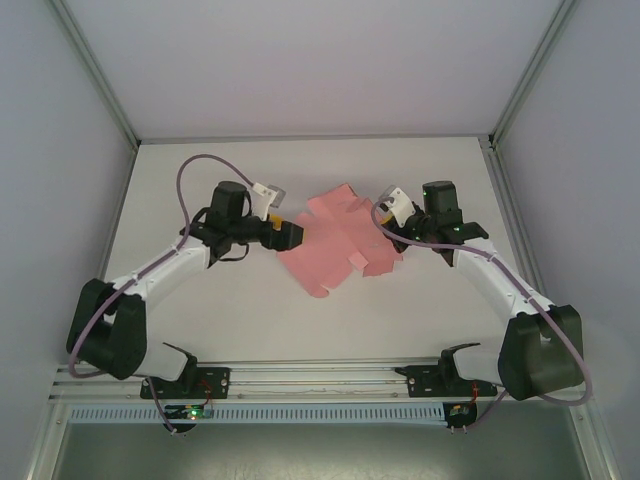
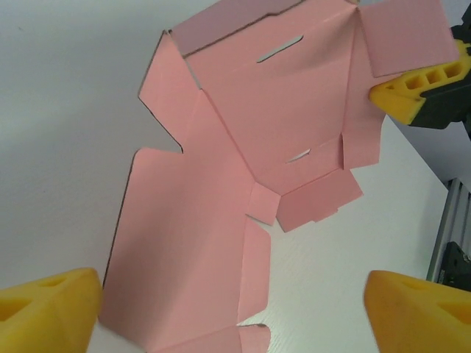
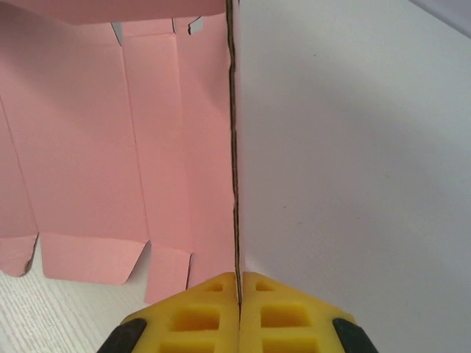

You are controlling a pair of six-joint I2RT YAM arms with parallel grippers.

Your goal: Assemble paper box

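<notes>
The paper box is a flat pink die-cut sheet (image 1: 340, 238) with tabs and slots, lying mid-table between the two arms. My left gripper (image 1: 288, 235) sits at the sheet's left edge. In the left wrist view it is open (image 2: 232, 320), its yellow fingertips (image 2: 45, 309) far apart, and the sheet's near end (image 2: 191, 243) lies below and between them. My right gripper (image 1: 390, 232) is at the sheet's right edge. In the right wrist view it is shut (image 3: 239, 294) on that edge, and the held panel (image 3: 233, 147) stands upright, seen edge-on. The rest of the sheet (image 3: 96, 147) spreads left.
The white table (image 1: 240, 310) is ringed by grey enclosure walls and metal posts. An aluminium rail (image 1: 320, 375) with the arm bases runs along the near edge. Purple cables loop over both arms. The right gripper's yellow finger (image 2: 419, 88) shows in the left wrist view.
</notes>
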